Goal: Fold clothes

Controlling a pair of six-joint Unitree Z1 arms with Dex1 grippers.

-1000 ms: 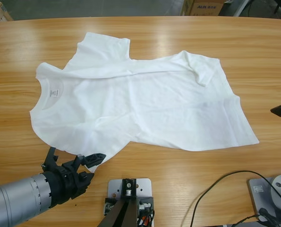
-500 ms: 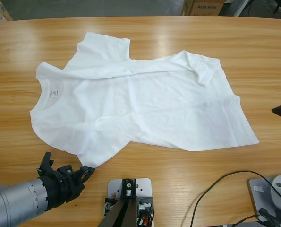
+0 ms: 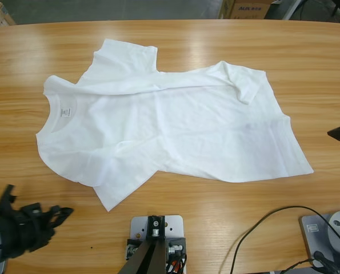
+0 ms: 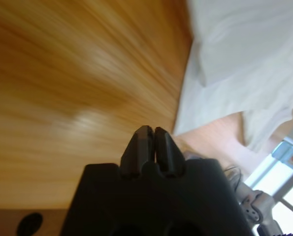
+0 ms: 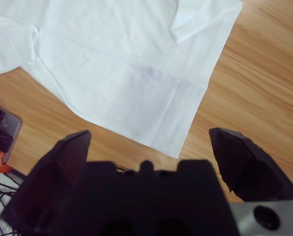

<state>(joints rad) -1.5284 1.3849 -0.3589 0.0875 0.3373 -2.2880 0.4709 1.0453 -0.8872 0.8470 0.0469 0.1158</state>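
Left gripper [image 3: 58, 212] has withdrawn; T-shirt [image 3: 170, 131] lies spread, rumpled.

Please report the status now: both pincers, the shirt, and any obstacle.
Left pincer shut, empty, off the shirt. Right pincer open, above the shirt's hem corner. Shirt lies flat, unfolded, on the table. No obstacle on it.

Left gripper [image 3: 64, 211] pulled back toward table's lower-left corner, now well apart from T-shirt [image 3: 175, 128]. Earlier it sat touching the near sleeve corner [image 3: 108, 204]. Jaws pressed together, nothing between.
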